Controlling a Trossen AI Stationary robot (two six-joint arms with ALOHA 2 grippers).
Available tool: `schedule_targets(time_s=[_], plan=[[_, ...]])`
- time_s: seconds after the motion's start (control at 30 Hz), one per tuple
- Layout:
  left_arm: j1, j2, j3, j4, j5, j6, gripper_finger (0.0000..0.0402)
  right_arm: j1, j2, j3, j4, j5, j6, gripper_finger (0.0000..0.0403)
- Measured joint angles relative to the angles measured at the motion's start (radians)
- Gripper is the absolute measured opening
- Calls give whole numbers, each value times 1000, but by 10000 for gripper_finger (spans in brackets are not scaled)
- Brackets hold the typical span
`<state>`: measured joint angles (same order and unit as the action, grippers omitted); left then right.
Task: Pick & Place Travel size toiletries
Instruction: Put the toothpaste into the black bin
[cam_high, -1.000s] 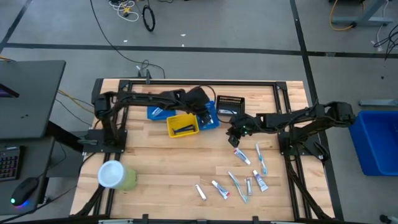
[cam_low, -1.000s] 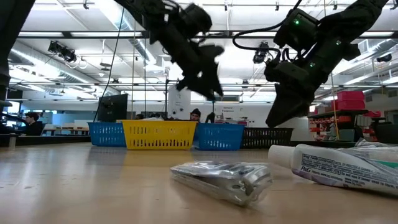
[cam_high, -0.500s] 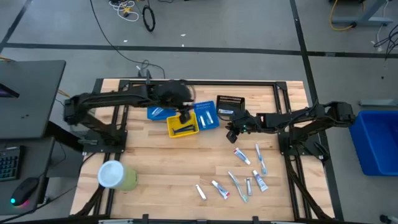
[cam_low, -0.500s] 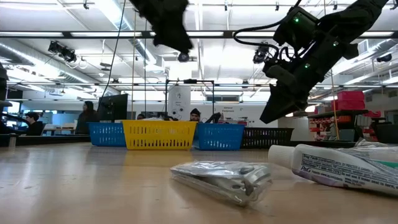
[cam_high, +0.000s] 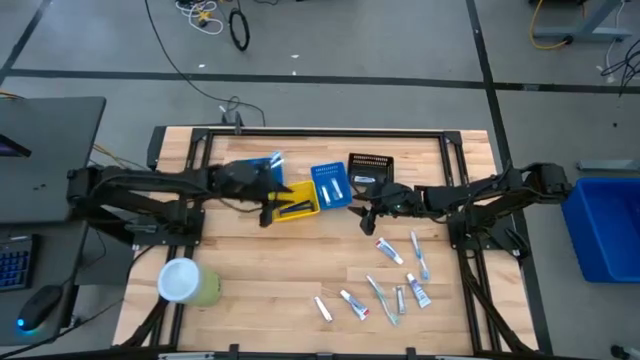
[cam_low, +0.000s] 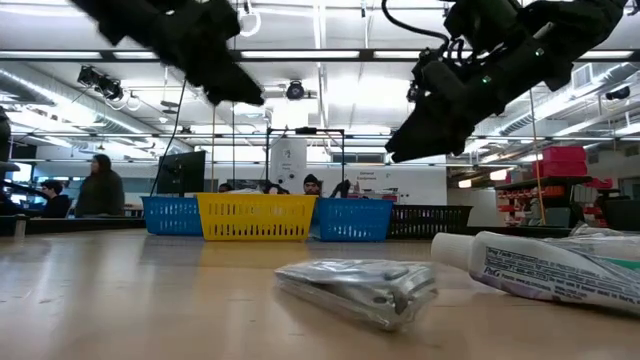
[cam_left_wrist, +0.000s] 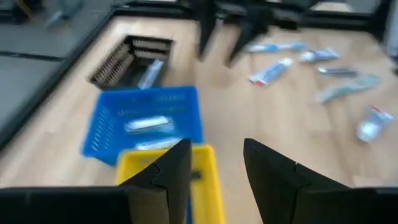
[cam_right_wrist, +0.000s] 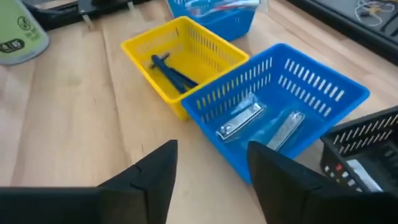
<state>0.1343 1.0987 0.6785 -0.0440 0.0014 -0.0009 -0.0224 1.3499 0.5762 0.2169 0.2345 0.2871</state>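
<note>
Looking down, we see travel size toiletries (cam_high: 398, 275) scattered on the wooden table (cam_high: 250, 270) near the right gripper (cam_high: 362, 212). Level across, a workshop with people blurs behind. Wrist views show both the left gripper (cam_left_wrist: 214, 165) and the right one gaping, empty, over the bins (cam_right_wrist: 273, 106).

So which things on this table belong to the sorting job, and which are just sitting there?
Job:
loose white toothpaste tubes and slim toothbrushes
dark blue razors in the yellow plastic bin
wrapped metal items in the blue plastic bin
black slatted bin

Lying about:
big green cylinder with white lid
</note>
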Motion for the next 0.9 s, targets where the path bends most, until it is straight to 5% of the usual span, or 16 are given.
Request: schedule_targets(time_s=[0.2, 0.4, 0.63, 0.77, 0.9], plan=[[-25, -61, -213, 259, 48, -22, 153, 7, 0, 1, 99, -1, 12, 200], [-35, -74, -254, 285, 47, -27, 153, 44, -12, 48, 103, -30, -60, 187], [-39, -74, -254, 289, 46, -21, 153, 144, -20, 371, -408, -2, -89, 185], [-39, -74, -254, 290, 45, -23, 153, 207, 25, 518, -731, -4, 107, 186], [-39, -74, -254, 289, 46, -29, 153, 277, 70, 522, -960, -40, 283, 188]])
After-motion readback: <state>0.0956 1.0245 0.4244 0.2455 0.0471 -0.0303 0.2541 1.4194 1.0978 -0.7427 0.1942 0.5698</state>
